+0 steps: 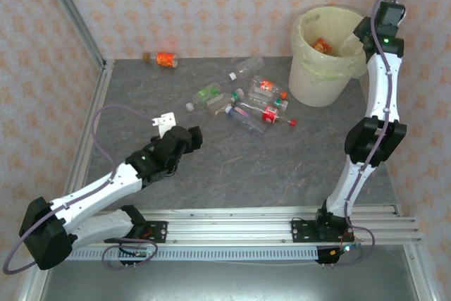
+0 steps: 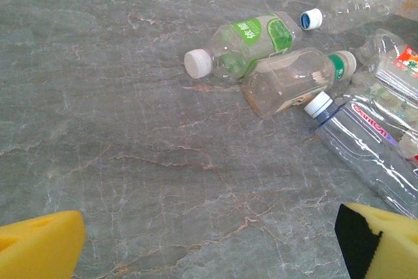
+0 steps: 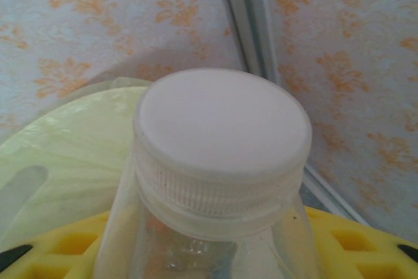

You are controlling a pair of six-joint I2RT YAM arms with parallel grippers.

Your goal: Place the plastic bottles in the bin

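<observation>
Several plastic bottles [image 1: 243, 100] lie in a heap mid-table, left of the bin [image 1: 310, 86]. Among them are a green-label bottle [image 1: 208, 94] [image 2: 251, 40] and a red-label bottle [image 1: 271, 113]. An orange-label bottle [image 1: 166, 59] lies alone by the back wall, and another one [image 1: 323, 46] is inside the bin. My left gripper [image 1: 184, 139] [image 2: 209, 246] hangs open over bare table, short of the heap. My right gripper [image 1: 366, 33] [image 3: 209, 256] is over the bin's right rim, shut on a clear white-capped bottle [image 3: 222, 135]. The bin's bag [image 3: 72, 142] shows behind that bottle.
A small white bracket [image 1: 166, 122] is fixed to my left gripper. A red cap [image 1: 292, 123] sits on the red-label bottle, and a small brown cap on the orange-label bottle by the back wall. Metal posts [image 1: 70, 12] frame the papered walls; rails [image 1: 232, 220] run along the near edge.
</observation>
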